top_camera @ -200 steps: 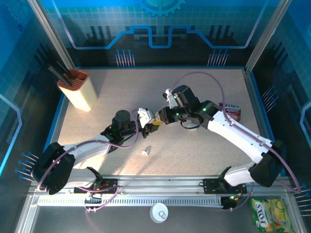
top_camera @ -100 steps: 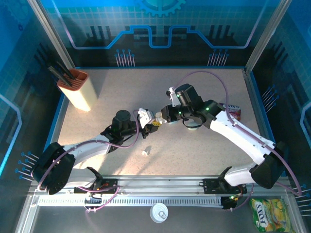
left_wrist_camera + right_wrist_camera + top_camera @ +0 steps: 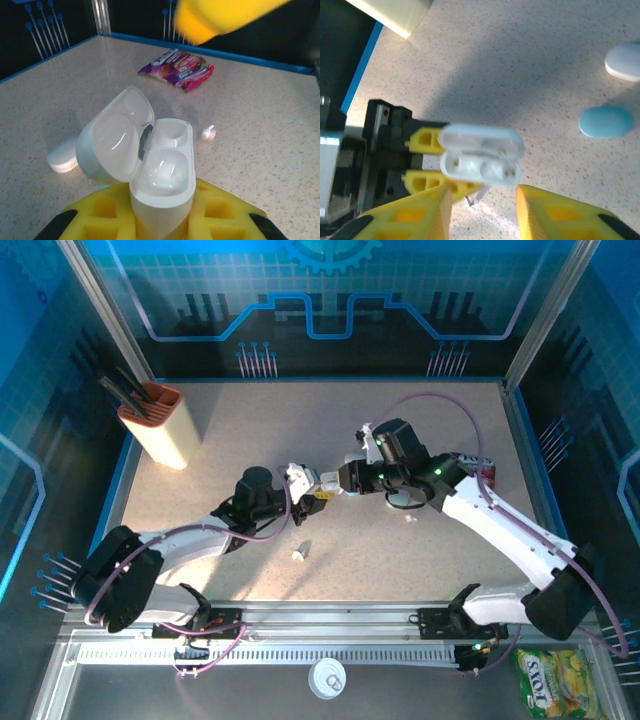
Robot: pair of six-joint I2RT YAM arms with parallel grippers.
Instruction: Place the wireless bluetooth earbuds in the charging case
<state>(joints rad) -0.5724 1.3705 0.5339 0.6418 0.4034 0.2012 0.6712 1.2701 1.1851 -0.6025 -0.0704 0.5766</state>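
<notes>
Letting go is what has just happened: my right claw (image 3: pixel 482 202), pinched shut a moment ago, now stands with its jaws apart and nothing between them, and it has drawn back a little to the right of the charging case (image 3: pixel 162 165). A small white earbud (image 3: pixel 408 518) now lies on the desk (image 3: pixel 250 420) to the right of the case, where the surface was bare before. My left wrist view shows it beside the open case, not in it. I judge that the drop missed the wells, so this one needs picking up again. Whether either well is already filled I cannot tell. My left claw (image 3: pixel 162 220) is clamped on the base of the charging case at mid-desk, its lid hinged open.

Counted:
- Two loose earbuds: the fresh one and another earbud (image 3: pixel 300 553) nearer me.
- Four cases: the held one, a closed white case (image 3: pixel 62 156), a blue case (image 3: pixel 605 121) and a pale green case.
- Two packets: a pink snack packet (image 3: pixel 177 65) at the right and a yellow-green snack packet (image 3: pixel 548 680) off the near right edge.
- One tan holder (image 3: pixel 155 425) at the far left.
</notes>
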